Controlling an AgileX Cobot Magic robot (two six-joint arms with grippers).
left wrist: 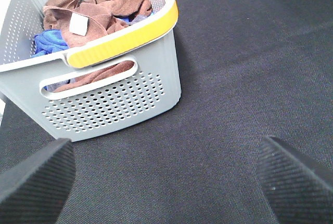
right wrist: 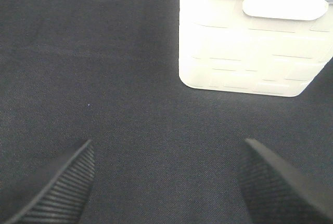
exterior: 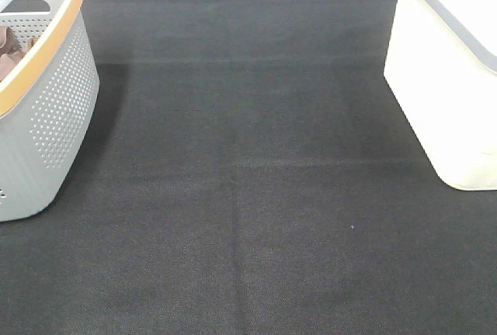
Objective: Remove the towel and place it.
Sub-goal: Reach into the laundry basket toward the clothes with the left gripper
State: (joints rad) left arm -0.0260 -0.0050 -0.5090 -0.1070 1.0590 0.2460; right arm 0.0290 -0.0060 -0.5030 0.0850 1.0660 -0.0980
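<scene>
The rust-brown towel (left wrist: 101, 13) lies crumpled in a grey perforated basket (left wrist: 114, 104) with a yellow-orange rim, its small white tag (left wrist: 78, 24) facing up. A blue cloth (left wrist: 48, 42) lies beside and under it. In the exterior high view only a sliver of brown cloth (exterior: 9, 49) shows inside the basket (exterior: 54, 94) at the left edge. My left gripper (left wrist: 166, 182) is open and empty over the mat, short of the basket. My right gripper (right wrist: 166, 182) is open and empty, short of a white bin. Neither gripper shows in the exterior high view.
A white bin (exterior: 443, 94) with a grey rim stands at the right edge, also in the right wrist view (right wrist: 250, 52). A black fabric mat (exterior: 248, 179) covers the table between basket and bin.
</scene>
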